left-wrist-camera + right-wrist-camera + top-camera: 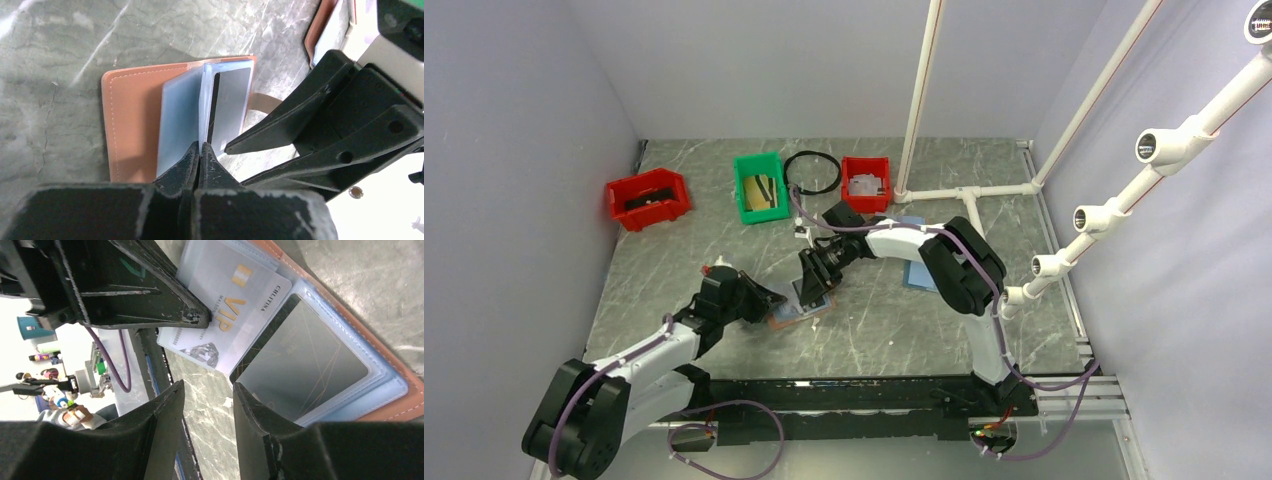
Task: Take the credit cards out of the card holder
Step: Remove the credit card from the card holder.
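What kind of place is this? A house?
Probably a robot lab bench, not a house: the left arm and right arm are bolted to a grey table, plain walls box it in, and a white pipe frame stands on it.

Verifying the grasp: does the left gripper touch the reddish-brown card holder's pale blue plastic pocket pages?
Touching. In the left wrist view the left gripper is shut on the near edge of the pale blue plastic pocket pages.

Soft even light; glare sheens the credit cards (250,295); backgrounds overexposed.
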Action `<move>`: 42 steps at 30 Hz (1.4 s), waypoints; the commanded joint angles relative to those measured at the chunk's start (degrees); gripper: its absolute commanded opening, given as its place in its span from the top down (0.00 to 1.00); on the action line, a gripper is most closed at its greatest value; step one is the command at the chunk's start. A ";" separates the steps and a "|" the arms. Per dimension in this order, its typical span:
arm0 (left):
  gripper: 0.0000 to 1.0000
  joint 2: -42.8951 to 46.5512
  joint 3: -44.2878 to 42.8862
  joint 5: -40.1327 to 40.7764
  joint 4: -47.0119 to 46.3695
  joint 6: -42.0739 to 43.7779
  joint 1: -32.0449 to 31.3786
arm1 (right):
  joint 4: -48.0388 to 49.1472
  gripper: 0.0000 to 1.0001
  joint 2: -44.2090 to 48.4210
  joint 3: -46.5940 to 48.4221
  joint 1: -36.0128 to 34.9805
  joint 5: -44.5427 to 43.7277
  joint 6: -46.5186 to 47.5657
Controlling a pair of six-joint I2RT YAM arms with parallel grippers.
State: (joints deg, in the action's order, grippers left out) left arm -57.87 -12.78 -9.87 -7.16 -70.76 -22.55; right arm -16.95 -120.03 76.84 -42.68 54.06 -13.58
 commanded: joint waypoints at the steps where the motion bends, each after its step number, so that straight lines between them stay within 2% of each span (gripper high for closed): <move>1: 1.00 1.77 2.55 -4.17 -10.03 4.81 1.04 | 0.03 0.56 1.29 3.34 0.84 3.44 1.54; 4: 1.00 3.04 4.78 -7.11 -18.01 8.24 1.42 | 1.33 0.56 2.08 3.22 2.21 6.48 0.58; 9: 1.00 5.88 6.51 -9.94 -26.28 12.54 1.62 | 5.72 0.54 3.45 1.05 3.67 9.61 -3.25; 17: 1.00 8.36 6.64 -12.42 -31.46 14.59 1.63 | 6.88 0.54 4.27 0.95 4.62 10.20 -5.72; 23: 1.00 7.15 7.13 -13.48 -35.58 13.63 1.63 | 17.74 0.55 5.56 -2.31 5.03 15.65 -14.76; 26: 1.00 5.03 6.87 -14.13 -38.51 12.98 1.64 | 23.11 0.65 5.68 -3.47 4.50 18.20 -19.06; 29: 1.00 3.62 6.75 -14.14 -39.64 12.34 1.63 | 26.46 0.82 5.84 -4.24 4.36 19.54 -21.92; 32: 0.98 4.23 6.97 -12.72 -37.77 11.36 1.63 | 25.86 0.99 5.92 -4.52 4.49 19.68 -21.20; 34: 0.88 5.84 6.97 -11.66 -34.68 10.90 1.70 | 25.49 1.00 6.10 -4.88 4.57 19.57 -20.50; 36: 0.83 8.06 7.17 -10.54 -31.48 10.45 1.92 | 24.84 1.00 6.12 -5.18 4.68 19.51 -19.71; 42: 0.86 15.97 9.26 -8.18 -26.29 9.08 3.13 | 23.56 1.00 5.62 -5.82 5.27 19.29 -17.93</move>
State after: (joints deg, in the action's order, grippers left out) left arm -47.16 -4.47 -20.25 -34.65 -60.18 -20.51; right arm 5.43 -117.03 71.79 -37.71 72.64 -33.08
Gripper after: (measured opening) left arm 0.151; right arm 0.011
